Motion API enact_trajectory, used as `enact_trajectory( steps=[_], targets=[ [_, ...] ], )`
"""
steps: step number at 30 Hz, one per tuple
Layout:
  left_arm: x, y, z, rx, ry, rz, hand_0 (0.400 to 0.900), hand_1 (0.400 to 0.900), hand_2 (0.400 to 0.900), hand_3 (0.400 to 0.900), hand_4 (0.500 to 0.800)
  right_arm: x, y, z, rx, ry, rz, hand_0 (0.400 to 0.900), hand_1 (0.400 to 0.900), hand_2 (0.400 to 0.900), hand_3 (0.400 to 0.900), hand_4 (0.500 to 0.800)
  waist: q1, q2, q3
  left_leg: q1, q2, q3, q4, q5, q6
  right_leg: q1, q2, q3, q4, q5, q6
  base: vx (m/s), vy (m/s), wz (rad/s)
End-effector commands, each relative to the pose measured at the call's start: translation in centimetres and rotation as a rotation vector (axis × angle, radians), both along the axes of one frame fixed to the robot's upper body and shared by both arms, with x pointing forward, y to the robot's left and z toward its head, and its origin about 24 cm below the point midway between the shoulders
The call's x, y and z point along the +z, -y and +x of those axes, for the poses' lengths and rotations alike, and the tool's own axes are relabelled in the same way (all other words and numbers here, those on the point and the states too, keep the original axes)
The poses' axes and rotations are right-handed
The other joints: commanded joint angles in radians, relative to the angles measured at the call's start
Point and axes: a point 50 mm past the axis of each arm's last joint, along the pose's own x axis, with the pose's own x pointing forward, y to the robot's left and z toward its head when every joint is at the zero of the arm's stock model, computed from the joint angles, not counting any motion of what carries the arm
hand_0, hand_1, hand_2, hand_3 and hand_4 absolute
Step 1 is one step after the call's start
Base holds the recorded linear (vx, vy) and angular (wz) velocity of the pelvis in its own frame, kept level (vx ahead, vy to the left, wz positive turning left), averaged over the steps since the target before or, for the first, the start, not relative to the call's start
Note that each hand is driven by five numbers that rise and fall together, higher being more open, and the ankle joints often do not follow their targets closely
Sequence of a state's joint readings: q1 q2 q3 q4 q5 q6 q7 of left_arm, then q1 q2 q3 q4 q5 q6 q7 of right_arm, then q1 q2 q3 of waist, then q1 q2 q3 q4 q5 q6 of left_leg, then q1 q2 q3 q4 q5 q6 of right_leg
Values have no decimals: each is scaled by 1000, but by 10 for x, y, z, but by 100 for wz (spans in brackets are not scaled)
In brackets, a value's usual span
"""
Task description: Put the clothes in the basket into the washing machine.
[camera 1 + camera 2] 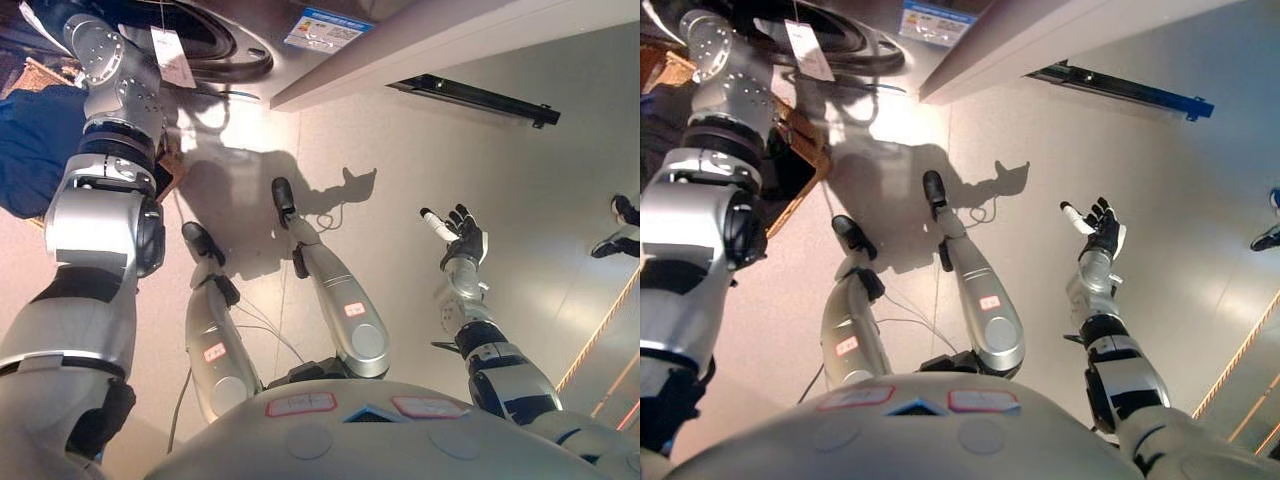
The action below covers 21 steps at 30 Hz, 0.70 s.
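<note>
A dark blue garment [30, 140] lies at the left, over a wicker basket [805, 150] whose rim shows beside my left arm. The washing machine [300, 55] stands at the top, with its round dark door opening [215, 40] and a white tag [172, 58] hanging in front. My left arm reaches up to the top left corner towards the door opening. Its hand [40, 20] is mostly cut off by the view's edge. My right hand [462, 238] is open and empty, fingers spread, held out over the floor at the right, far from basket and machine.
A black rail [470, 97] juts out at an angle from a pale panel to the right of the machine. A person's dark shoes [618, 228] show at the right edge. An orange line [600, 330] crosses the pale floor at the lower right.
</note>
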State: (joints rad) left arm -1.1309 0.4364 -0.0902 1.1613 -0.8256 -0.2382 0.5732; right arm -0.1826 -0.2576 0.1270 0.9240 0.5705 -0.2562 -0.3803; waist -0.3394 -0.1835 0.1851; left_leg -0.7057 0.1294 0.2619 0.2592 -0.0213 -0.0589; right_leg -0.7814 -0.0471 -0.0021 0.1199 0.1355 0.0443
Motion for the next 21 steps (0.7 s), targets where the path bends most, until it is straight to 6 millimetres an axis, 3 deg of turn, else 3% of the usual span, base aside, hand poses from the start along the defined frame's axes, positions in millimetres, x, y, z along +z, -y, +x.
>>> enact_trajectory(
  steps=[1,15,19,21],
  targets=[
    [32,0,3,-33,119,48,900,900,900,900,800,2,39,-20,-114,-16,-83,900,900,900,900,800,-18,67,-47,2,51,-68,11,6,-69,53,23,-28,15,-34,87,34,-18,2],
    [11,4,4,-84,22,154,900,900,900,900,800,-3,48,-30,-106,-62,-93,900,900,900,900,800,10,125,-85,-5,30,-97,-1,7,-71,56,7,-51,9,-35,76,9,-13,9],
    [5,-1,2,-70,-86,339,900,900,900,900,800,-3,52,-32,-112,-72,-99,900,900,900,900,800,20,133,-84,-6,28,-107,-3,12,-68,62,0,-61,8,-34,75,-29,-9,12],
    [-2,-7,0,-58,-246,633,900,900,900,900,800,-1,55,-32,-109,-69,-113,900,900,900,900,800,29,136,-77,-2,26,-113,-2,19,-66,72,-5,-66,8,-32,74,-52,-11,16]
  ],
)
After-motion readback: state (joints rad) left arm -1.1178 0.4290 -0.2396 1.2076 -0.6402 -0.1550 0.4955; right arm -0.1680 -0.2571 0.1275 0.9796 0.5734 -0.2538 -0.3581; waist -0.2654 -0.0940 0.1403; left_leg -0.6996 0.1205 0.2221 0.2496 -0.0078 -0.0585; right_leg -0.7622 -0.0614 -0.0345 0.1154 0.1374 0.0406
